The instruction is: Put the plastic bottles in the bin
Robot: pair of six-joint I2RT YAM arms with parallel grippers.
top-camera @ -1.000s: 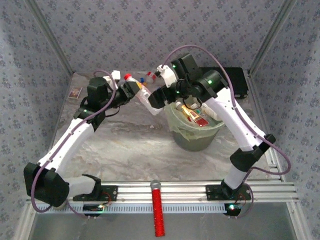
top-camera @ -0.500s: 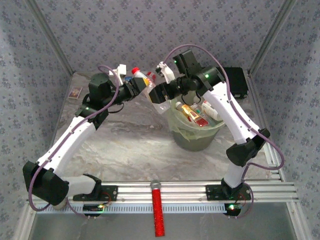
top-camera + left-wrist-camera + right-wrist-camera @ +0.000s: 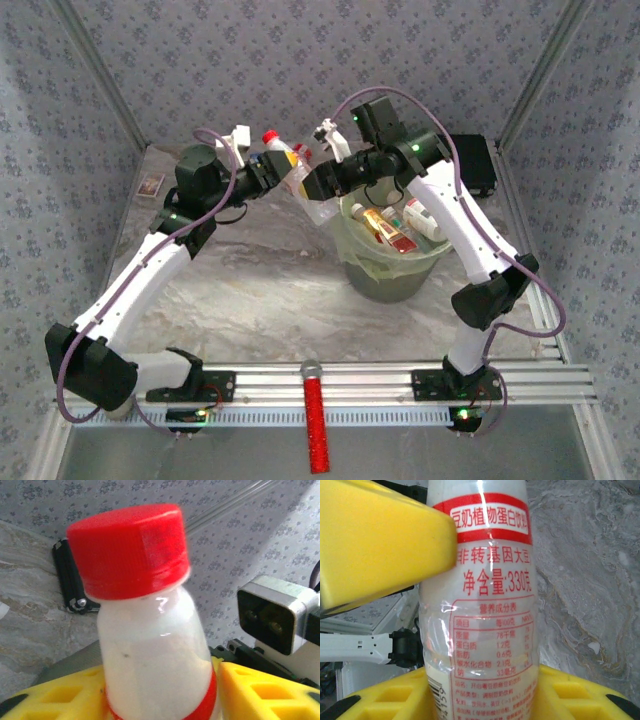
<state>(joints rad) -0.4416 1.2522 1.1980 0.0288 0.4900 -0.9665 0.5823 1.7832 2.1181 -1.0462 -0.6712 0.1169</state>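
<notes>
Right claw [image 3: 482, 695] grips the white red-capped bottle [image 3: 480, 605] up in the air just beside the bin [image 3: 390, 280], left claw [image 3: 160, 690] has it between its fingers too, so a loose hold could drop it on the table [image 3: 270, 290].

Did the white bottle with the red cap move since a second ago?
Yes. The red-capped bottle has shifted a little to the right and toward the back wall, ending up nearer the bin.
</notes>
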